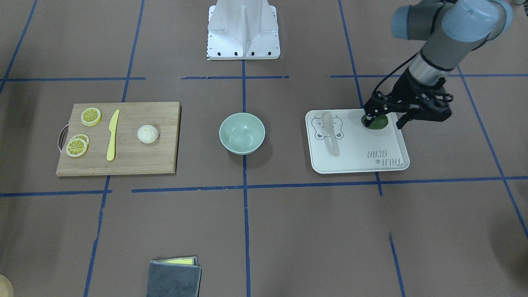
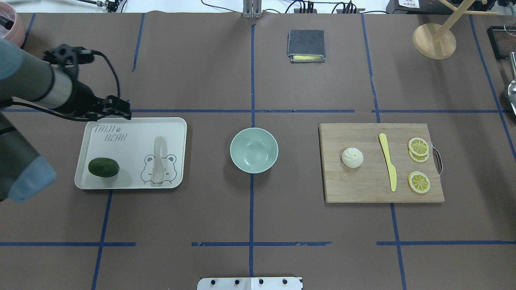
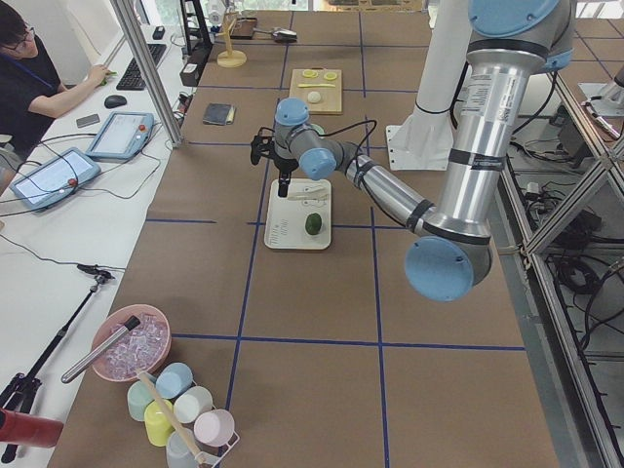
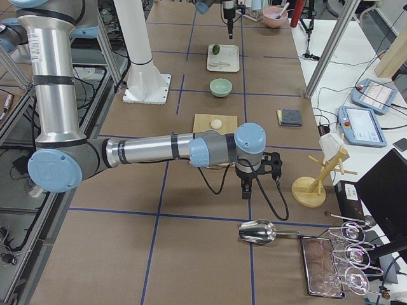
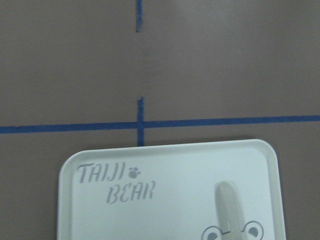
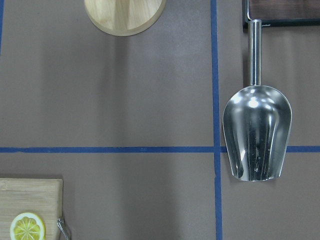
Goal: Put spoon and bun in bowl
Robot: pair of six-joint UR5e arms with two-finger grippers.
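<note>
The spoon (image 1: 331, 134) lies on the white bear-print tray (image 1: 371, 161), over the bear drawing; it also shows in the overhead view (image 2: 158, 161) and the left wrist view (image 5: 227, 205). The bun (image 1: 147, 134) sits on the wooden cutting board (image 1: 132, 161). The mint-green bowl (image 1: 242, 133) stands empty at the table's middle. My left gripper (image 1: 383, 119) hovers over the tray's edge away from the robot, jaws apart and empty. My right gripper (image 4: 245, 189) shows only in the exterior right view, beyond the board; it is empty, but I cannot tell whether it is open or closed.
A dark green fruit (image 1: 377, 122) lies on the tray, off to the side of the left gripper. A yellow knife (image 1: 112, 135) and lemon slices (image 1: 90, 116) are on the board. A folded grey cloth (image 2: 306, 45), a wooden stand (image 2: 434, 40) and a metal scoop (image 6: 256, 130) lie farther out.
</note>
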